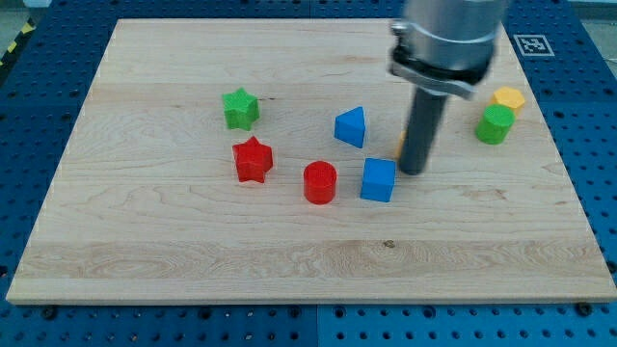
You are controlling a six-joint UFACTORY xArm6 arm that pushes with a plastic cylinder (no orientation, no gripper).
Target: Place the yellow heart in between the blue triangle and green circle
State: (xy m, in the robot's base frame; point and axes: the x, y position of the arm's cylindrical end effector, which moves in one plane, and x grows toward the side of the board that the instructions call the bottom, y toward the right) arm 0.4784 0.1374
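The blue triangle (351, 126) lies near the board's middle. The green circle (495, 125) lies at the view's right. My tip (413, 172) rests on the board between them, just right of a blue cube (378, 179). A thin yellow-orange sliver (401, 145) shows at the rod's left edge. The rod hides the rest of that block, so I cannot make out its shape. A yellow block (508, 98), which looks more like a hexagon than a heart, touches the green circle's upper side.
A green star (240, 108) and a red star (253, 159) lie at the view's left. A red cylinder (319, 182) sits left of the blue cube. The wooden board (193, 260) lies on a blue perforated table.
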